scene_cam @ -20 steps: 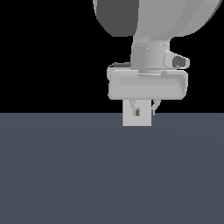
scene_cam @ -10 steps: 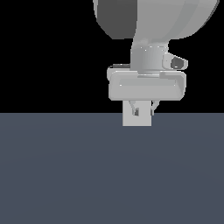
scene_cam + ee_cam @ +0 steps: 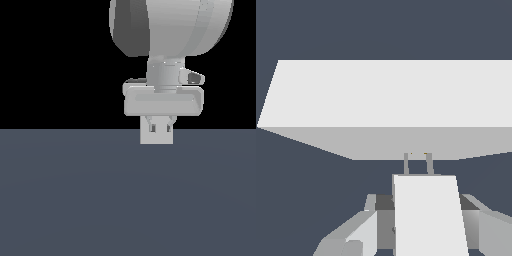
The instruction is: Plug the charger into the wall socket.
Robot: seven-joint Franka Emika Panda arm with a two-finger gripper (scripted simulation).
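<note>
Wrist view shows the gripper [image 3: 426, 227] with 1 finger [image 3: 356, 235] at lower left and the other at lower right, clenched on the white charger [image 3: 428, 215] at bottom centre. Its 2 grey prongs [image 3: 417, 164] reach the face of the wall socket [image 3: 391, 100], the broad pale slab across the middle, at 2 tiny yellowish holes. Whether the prongs are inside cannot be told. Exterior view, centre right: the socket stands upright on the dark floor [image 3: 75, 200], behind the charger.
</note>
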